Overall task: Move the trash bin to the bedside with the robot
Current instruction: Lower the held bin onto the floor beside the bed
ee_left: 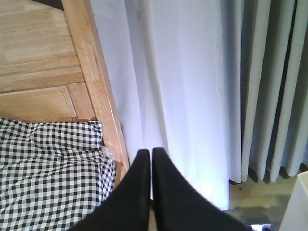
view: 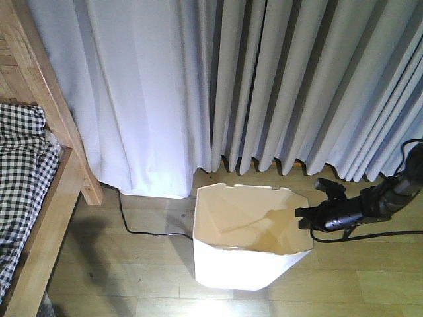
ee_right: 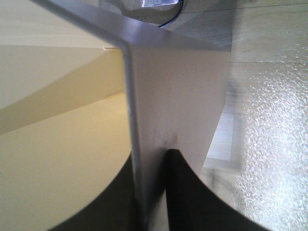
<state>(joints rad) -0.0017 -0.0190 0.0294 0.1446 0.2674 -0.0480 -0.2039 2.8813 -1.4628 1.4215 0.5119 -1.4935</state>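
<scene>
Off to the far side of the bed (view: 46,231), well apart from its light wooden side rail, the white trash bin (view: 244,264) stands upright on the wood floor (view: 132,284). It is open-topped and looks empty inside. The pale curtain (view: 297,79) hangs just behind it and runs on behind the bed's post (view: 56,99).

The right gripper (view: 305,216) sits on the part of the bin's rim farthest from the bed. In the right wrist view one black finger is inside the cream wall and the other outside, with the thin plastic pinched between them, so it looks clamped on the bin wall. The left gripper (ee_left: 150,166) is held back from the bed's post, pointing nearly level toward it and the curtain. Its two fingers are pressed together with nothing between them.

The bin has not reached the bedside, and a strip of bare floor separates it from the rail.

The weak point, as I judge it, is the hold. It is a narrow pinch high on a flexible wall, on the side away from the bed. Pushing toward the bed from that height could tilt the bin over its base instead of sliding it, or bend the rim until the fingers slip off.

A black cable (view: 142,231) lies on the floor between the bed and the bin, right across the likely path. The base could catch on it and stall, or drag it along. The arm's own trailing cable (view: 390,232), on the bin's far side from the bed, could also pull taut.
</scene>
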